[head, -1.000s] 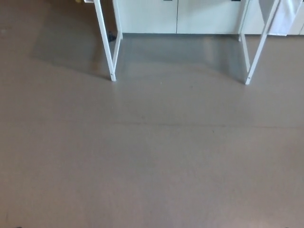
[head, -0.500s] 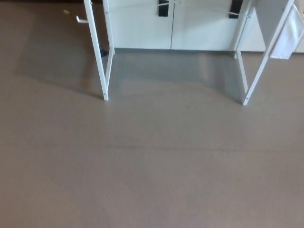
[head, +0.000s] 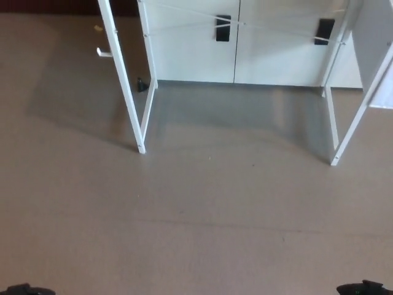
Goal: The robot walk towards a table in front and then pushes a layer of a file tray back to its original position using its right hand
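I am looking down at a brown-grey floor (head: 196,215) that is filling most of the head view. The table (head: 132,104) is showing only as its white frame: one near leg is standing on the floor at the left, and another near leg (head: 347,132) is coming down at the right, slanting inward toward its foot. Behind the left leg a second leg is running back toward the wall, and the same is happening at the right. Beyond the table, a white cabinet (head: 245,43) is standing against the far edge of the floor, and two black handles (head: 223,27) are sitting on its doors. A thin white cross-brace is running across in front of those doors, between the table's legs. A small white hook is sticking out from the left leg, on its outer side.

I am not seeing the file tray or the tabletop.

At the bottom corners, well short of the table, two dark bits are peeking in: the left hand (head: 24,289) and the right hand (head: 362,287). Too little is showing, so I cannot tell how either one is set.
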